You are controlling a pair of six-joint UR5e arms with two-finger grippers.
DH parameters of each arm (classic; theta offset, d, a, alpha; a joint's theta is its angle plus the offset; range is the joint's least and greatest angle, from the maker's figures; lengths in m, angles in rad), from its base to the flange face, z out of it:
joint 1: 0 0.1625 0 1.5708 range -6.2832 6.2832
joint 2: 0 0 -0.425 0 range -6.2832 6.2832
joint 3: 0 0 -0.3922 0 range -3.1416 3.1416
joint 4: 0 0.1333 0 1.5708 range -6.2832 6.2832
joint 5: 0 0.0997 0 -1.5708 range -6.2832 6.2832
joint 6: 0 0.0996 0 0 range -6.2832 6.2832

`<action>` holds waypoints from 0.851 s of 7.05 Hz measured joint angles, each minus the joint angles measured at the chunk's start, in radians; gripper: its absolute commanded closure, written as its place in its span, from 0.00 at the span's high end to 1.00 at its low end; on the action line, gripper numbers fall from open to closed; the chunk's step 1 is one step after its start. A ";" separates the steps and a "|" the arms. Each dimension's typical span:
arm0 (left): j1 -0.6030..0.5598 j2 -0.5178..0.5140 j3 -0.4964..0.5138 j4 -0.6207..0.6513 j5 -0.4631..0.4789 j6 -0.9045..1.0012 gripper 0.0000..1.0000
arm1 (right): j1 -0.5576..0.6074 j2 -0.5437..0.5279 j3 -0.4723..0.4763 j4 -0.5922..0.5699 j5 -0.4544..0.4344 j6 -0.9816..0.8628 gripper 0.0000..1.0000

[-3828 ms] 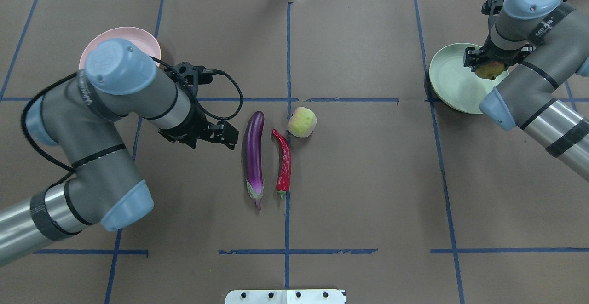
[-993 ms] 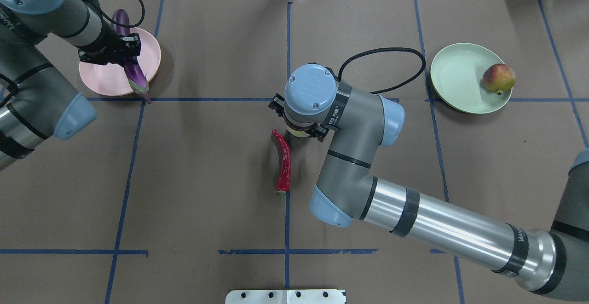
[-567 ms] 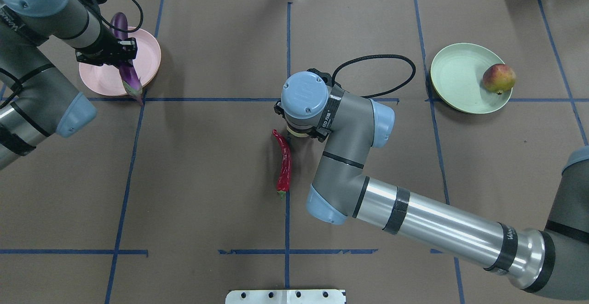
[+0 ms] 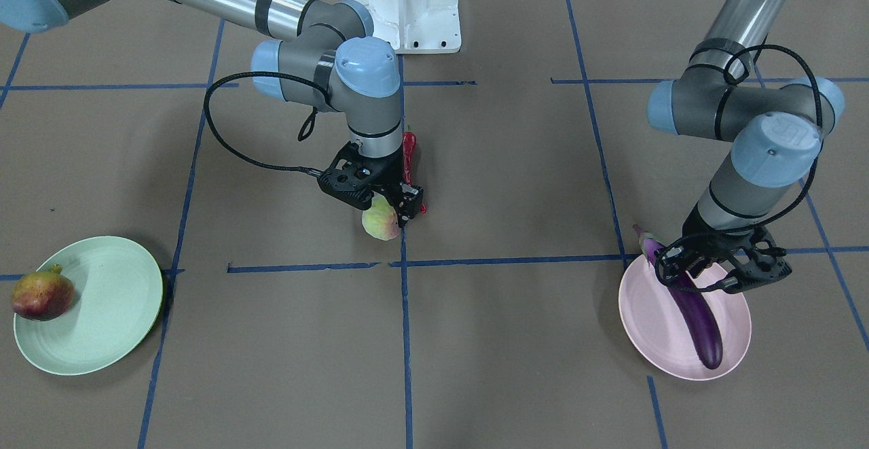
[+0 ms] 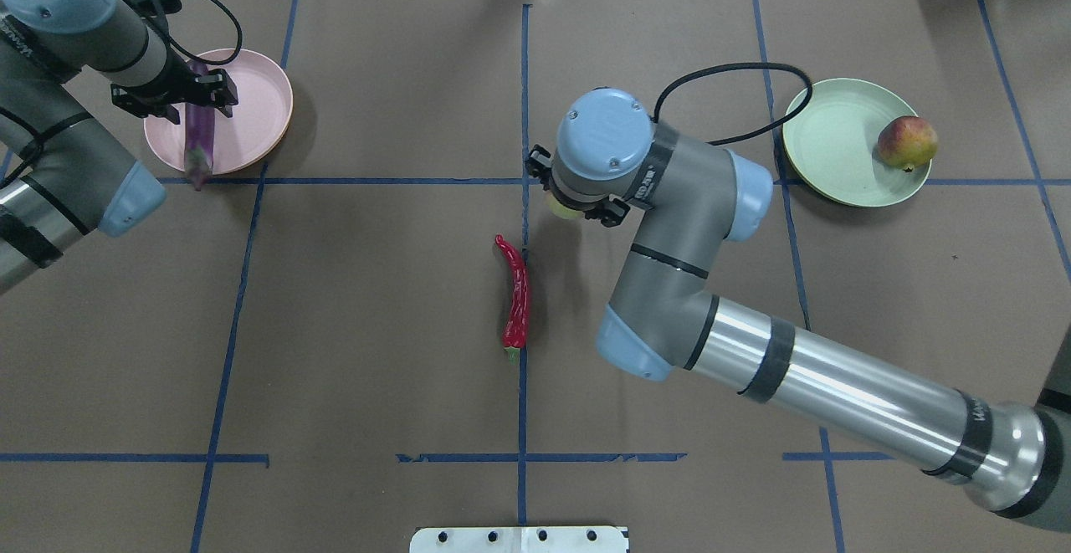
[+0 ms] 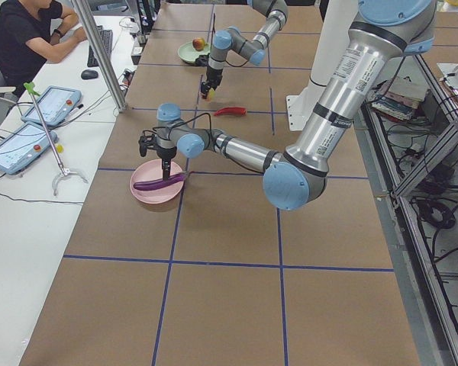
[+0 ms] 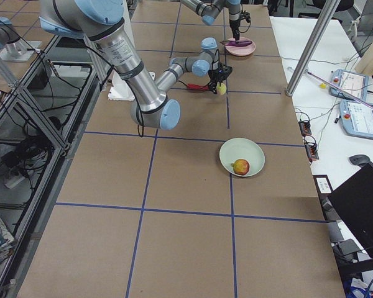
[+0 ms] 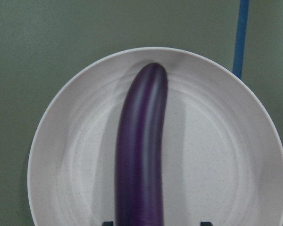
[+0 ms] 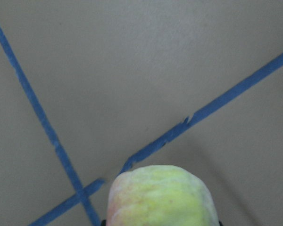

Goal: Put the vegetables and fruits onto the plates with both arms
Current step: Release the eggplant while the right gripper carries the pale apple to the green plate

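My right gripper (image 4: 381,199) is pinching the peach (image 4: 380,222), and that is the news. The fruit is no longer down on the table (image 5: 360,344) against the tip of the chili pepper (image 5: 518,294). It now hangs under my fingers, clear of the surface, and the chili lies behind me and apart, untouched. The mint plate (image 4: 102,333), with the pomegranate (image 4: 42,294) at its rim, is well off to my outer side, so I judge the carry is only starting.

My left gripper (image 4: 709,271) has changed too. The eggplant (image 4: 699,313), tilted in my grip a moment back, now lies flat on the pink plate (image 4: 641,330) directly beneath me, its stem end poking over the rim. My fingers are spread wider than its body, with a gap showing on one side, so I take it as let go. That makes one vegetable placed, and the chili looks like my left hand's next job.
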 measured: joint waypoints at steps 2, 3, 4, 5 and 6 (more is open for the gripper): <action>-0.013 -0.005 -0.031 -0.007 -0.036 -0.038 1.00 | 0.126 -0.141 0.078 -0.002 0.046 -0.232 0.00; 0.012 -0.004 -0.077 -0.009 -0.071 -0.123 1.00 | 0.185 -0.200 0.082 0.001 0.059 -0.363 0.00; 0.064 -0.006 -0.130 -0.009 -0.087 -0.212 1.00 | 0.241 -0.252 0.072 0.003 0.069 -0.491 0.00; 0.139 -0.018 -0.179 -0.006 -0.079 -0.273 1.00 | 0.285 -0.281 0.045 0.005 0.078 -0.590 0.01; 0.228 -0.043 -0.210 0.005 -0.047 -0.307 1.00 | 0.316 -0.293 0.008 0.006 0.082 -0.660 0.43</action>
